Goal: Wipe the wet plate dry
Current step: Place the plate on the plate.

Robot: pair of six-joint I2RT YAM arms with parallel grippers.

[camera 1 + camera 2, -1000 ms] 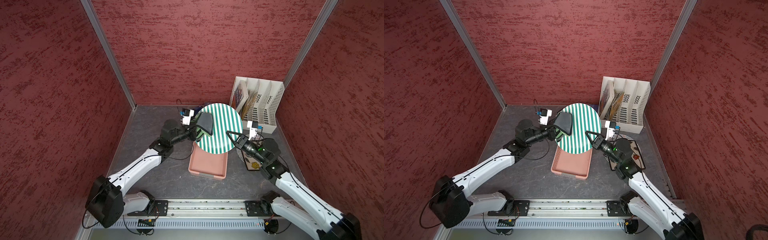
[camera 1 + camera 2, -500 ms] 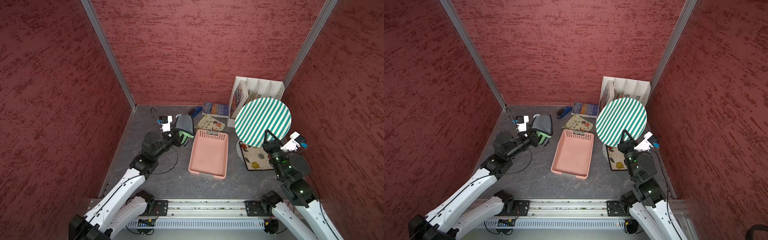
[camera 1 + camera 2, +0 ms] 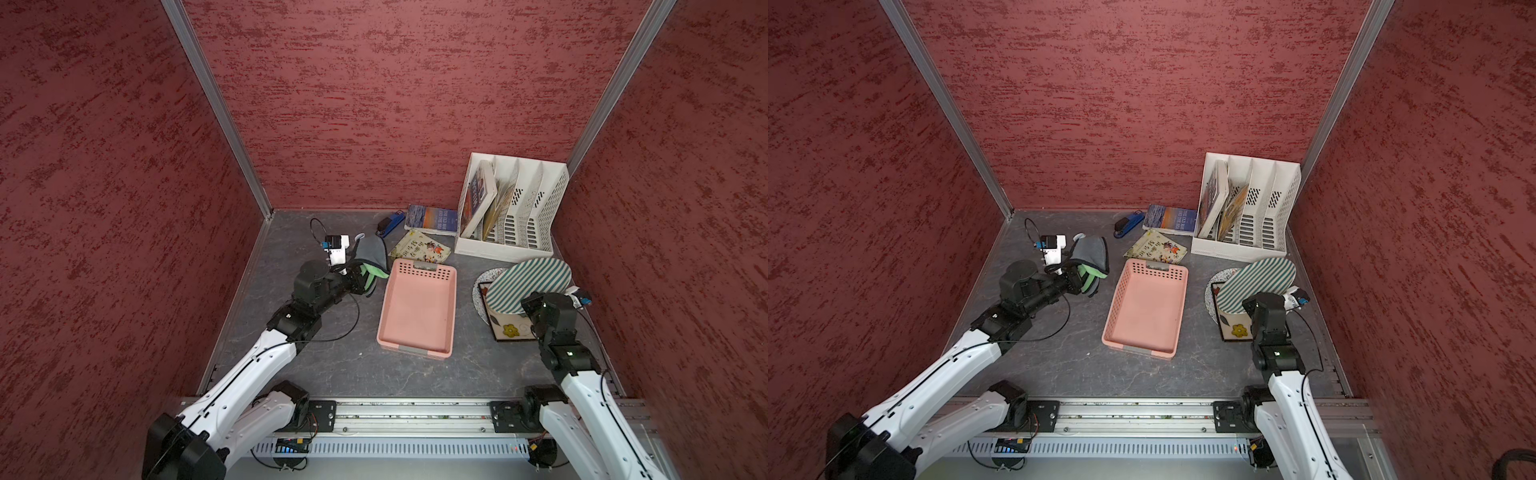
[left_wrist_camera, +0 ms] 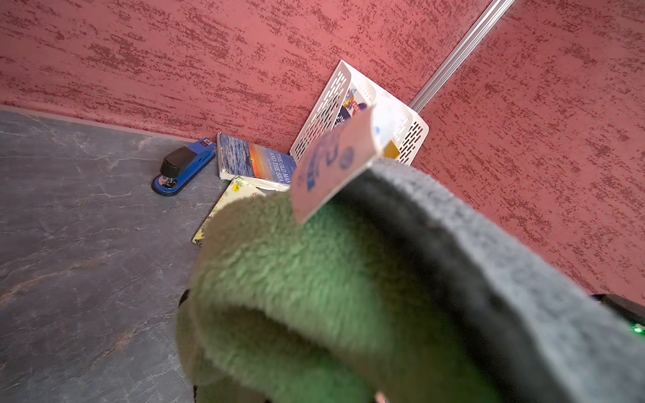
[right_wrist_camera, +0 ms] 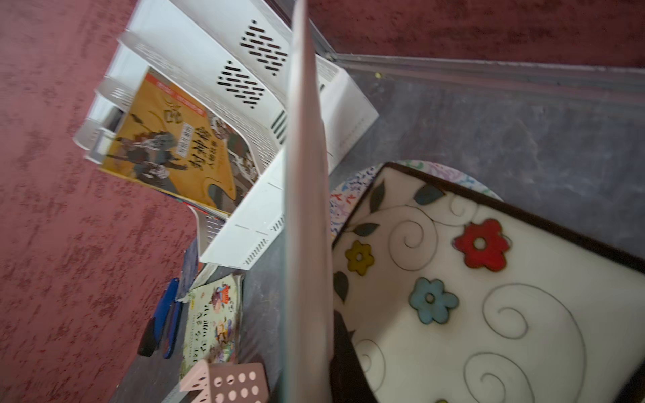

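A two-armed robot works inside a red-walled booth, each arm with something in its grasp. The right gripper (image 3: pixel 524 305) is clamped narrow on the near rim of the green-and-white striped plate (image 3: pixel 530 282). It holds the plate tilted over the right side of the grey tabletop (image 3: pixel 332 365), in front of a white file organizer (image 3: pixel 511 245). The plate hangs above a square floral dish (image 3: pixel 509 328), which lies on a round patterned plate (image 3: pixel 482 282). Whether the striped plate touches either one cannot be told. The right wrist view shows the striped plate (image 5: pixel 307 209) edge-on, running up the middle of the frame with the floral dish (image 5: pixel 453 279) beside it.

Well apart from the plate, the left gripper (image 3: pixel 360 281) is pinched shut on a folded cloth (image 3: pixel 371 255), grey on one face and green on the other. It sits just beside the far left corner of a pink basket (image 3: pixel 415 307) that stands between the two arms. In the left wrist view the cloth (image 4: pixel 314 279) fills most of the frame, with a white tag (image 4: pixel 331 167) sticking out of it.

Near the back wall, left of the organizer, lie a blue stapler (image 3: pixel 390 222), a paperback of "The Old Man and the Sea" (image 3: pixel 432 220) and a children's picture book (image 3: pixel 419 249). More books (image 3: pixel 482 195) lean in the organizer's left slots.
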